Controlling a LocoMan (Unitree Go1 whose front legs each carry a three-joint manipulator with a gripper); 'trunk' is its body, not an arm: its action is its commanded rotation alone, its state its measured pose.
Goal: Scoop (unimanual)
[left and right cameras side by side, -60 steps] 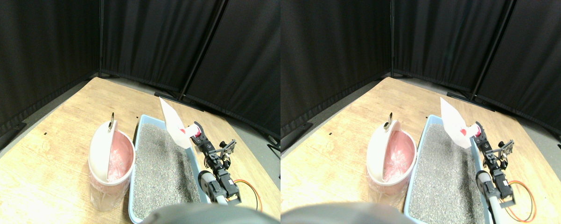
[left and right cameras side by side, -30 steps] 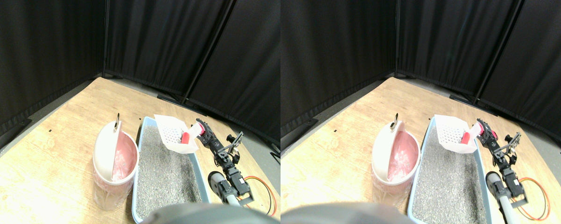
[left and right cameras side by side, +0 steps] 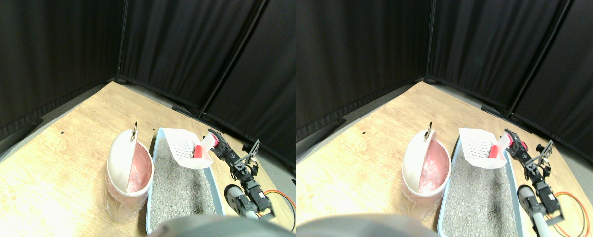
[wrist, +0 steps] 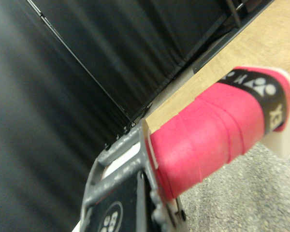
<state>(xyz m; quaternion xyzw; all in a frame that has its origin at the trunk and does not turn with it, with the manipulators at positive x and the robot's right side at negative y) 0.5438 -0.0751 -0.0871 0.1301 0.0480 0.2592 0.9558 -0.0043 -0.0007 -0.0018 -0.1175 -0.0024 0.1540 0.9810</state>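
A white slotted scoop (left and right cameras side by side: 185, 149) hangs level just above the far end of the blue litter tray (left and right cameras side by side: 153, 183), which is filled with grey litter (left and right cameras side by side: 178, 190). My right gripper (left and right cameras side by side: 216, 143) is shut on the scoop's red-wrapped handle (left and right cameras side by side: 198, 150), reaching in from the tray's right side. In the wrist view the red handle (wrist: 208, 140) runs out from the dark jaw frame, with grey litter (wrist: 251, 198) beneath it. A white-lidded bin with a pink liner (left and right cameras side by side: 129, 173) stands right beside the tray's left rim, its lid swung open.
Tray and bin sit on a light wooden floor (left and right cameras side by side: 55, 168). Black curtain panels (left and right cameras side by side: 178, 54) wall in the back and sides. An orange cable (left and right cameras side by side: 284, 197) loops on the floor to the right of my arm.
The scoop has turned from standing on edge to lying flat, and has come down closer to the litter at the tray's far end. The whole view has also shifted.
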